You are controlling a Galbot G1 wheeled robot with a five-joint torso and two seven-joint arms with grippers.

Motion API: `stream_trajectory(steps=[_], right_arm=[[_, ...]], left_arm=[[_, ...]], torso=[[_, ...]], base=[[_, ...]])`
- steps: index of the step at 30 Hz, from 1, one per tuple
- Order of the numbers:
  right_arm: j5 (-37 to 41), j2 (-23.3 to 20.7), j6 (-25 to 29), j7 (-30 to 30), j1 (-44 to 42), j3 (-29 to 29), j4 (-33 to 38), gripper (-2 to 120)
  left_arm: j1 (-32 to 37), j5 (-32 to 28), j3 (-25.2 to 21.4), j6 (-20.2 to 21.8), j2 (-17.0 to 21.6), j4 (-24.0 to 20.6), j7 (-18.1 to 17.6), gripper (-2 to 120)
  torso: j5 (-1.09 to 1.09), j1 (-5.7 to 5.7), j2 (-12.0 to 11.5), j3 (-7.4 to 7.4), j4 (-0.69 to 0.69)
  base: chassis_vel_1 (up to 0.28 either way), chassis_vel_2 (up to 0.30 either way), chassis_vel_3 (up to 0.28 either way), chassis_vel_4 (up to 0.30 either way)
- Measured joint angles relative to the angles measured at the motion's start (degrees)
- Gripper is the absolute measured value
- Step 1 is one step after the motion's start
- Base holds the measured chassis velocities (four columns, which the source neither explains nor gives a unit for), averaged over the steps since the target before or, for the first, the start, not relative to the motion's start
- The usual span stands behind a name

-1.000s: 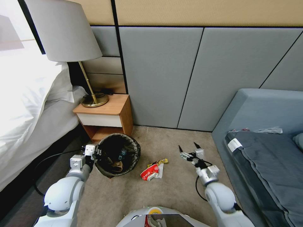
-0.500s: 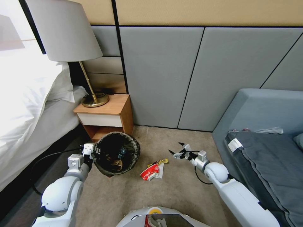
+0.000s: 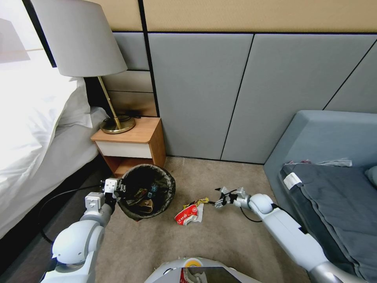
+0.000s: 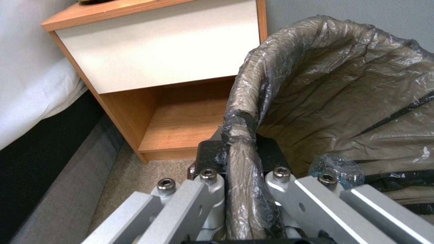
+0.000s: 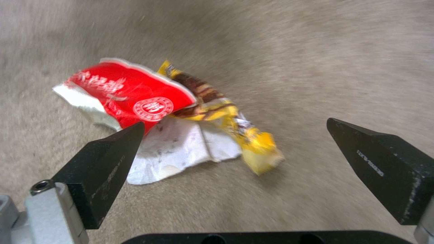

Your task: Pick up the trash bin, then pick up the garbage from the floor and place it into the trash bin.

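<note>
Left end effector [image 4: 239, 176]: we keep it clamped on the trash bin [image 3: 147, 192] rim, mouth held ready; right end effector [image 5: 253, 162]: spread wide, empty, lowered near the carpet. Garbage [image 5: 158, 118]: just ahead of the right fingertips [image 5: 113, 149], on the floor.

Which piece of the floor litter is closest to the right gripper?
The yellow wrapper: it sticks out of the pile toward the open right gripper, while the red-and-white snack packet and the white tissue lie farther off.
</note>
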Motion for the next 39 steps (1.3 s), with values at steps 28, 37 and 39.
stream_trajectory(steps=[28, 37, 39], right_arm=[[-4.83, 8.53, 3.89, 0.61, 7.08, -5.33, -15.15, 100], [-4.81, 9.59, 4.44, 0.58, 7.46, -5.25, -17.59, 100], [-4.82, 9.75, 4.54, 0.64, 7.46, -5.25, -17.76, 99]], left_arm=[[-0.24, 0.24, 0.14, 0.03, -0.43, -0.16, -0.13, 4], [-0.12, 0.61, 0.14, -0.11, -0.70, -0.23, -0.14, 4], [-0.15, 0.66, 0.16, -0.12, -0.71, -0.23, -0.15, 4]], torso=[[0.01, 0.00, 0.00, 0.00, 0.00], [0.00, 0.00, 0.00, 0.00, 0.00], [0.00, 0.00, 0.00, 0.00, 0.00]], base=[[0.000, 0.000, 0.000, 0.000], [0.000, 0.000, 0.000, 0.000], [0.000, 0.000, 0.000, 0.000]])
